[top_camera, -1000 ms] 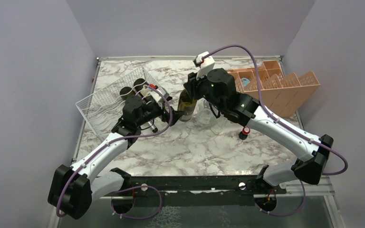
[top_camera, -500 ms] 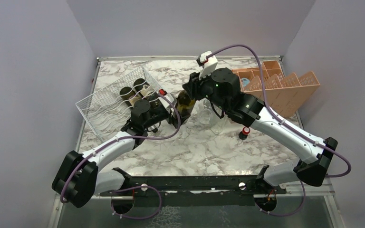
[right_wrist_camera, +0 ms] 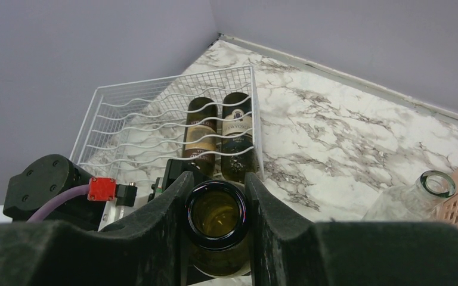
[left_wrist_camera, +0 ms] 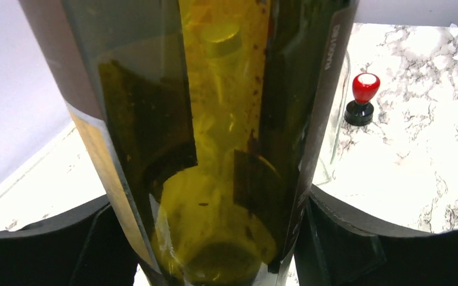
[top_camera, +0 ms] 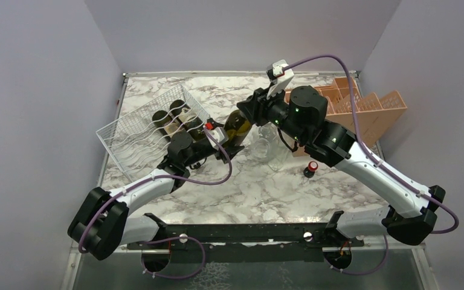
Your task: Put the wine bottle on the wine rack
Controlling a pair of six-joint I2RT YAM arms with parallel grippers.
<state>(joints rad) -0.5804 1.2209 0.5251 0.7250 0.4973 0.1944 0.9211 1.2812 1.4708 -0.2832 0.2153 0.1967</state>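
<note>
The green wine bottle [top_camera: 237, 126] hangs tilted above the table, neck up to the right. My right gripper [top_camera: 255, 113] is shut on its neck; the open bottle mouth [right_wrist_camera: 217, 214] sits between the black fingers [right_wrist_camera: 166, 223]. My left gripper [top_camera: 223, 147] is shut round the bottle's lower body, which fills the left wrist view [left_wrist_camera: 214, 149] with a finger [left_wrist_camera: 346, 238] on each side. The white wire wine rack [top_camera: 127, 136] lies to the left, tilted, with two dark bottles [right_wrist_camera: 201, 134] in its right cradles. The left cradles [right_wrist_camera: 125, 128] hold nothing.
A clear glass bottle [top_camera: 266, 148] stands just right of the held bottle and shows in the right wrist view [right_wrist_camera: 420, 193]. A red-topped stopper [top_camera: 312, 167] stands on the marble. The orange plastic crate [top_camera: 362, 112] is at the back right. Grey walls close three sides.
The right gripper rose and tipped the bottle from upright to slanted. The left gripper moved right from beside the rack and closed on the bottle's lower body.
</note>
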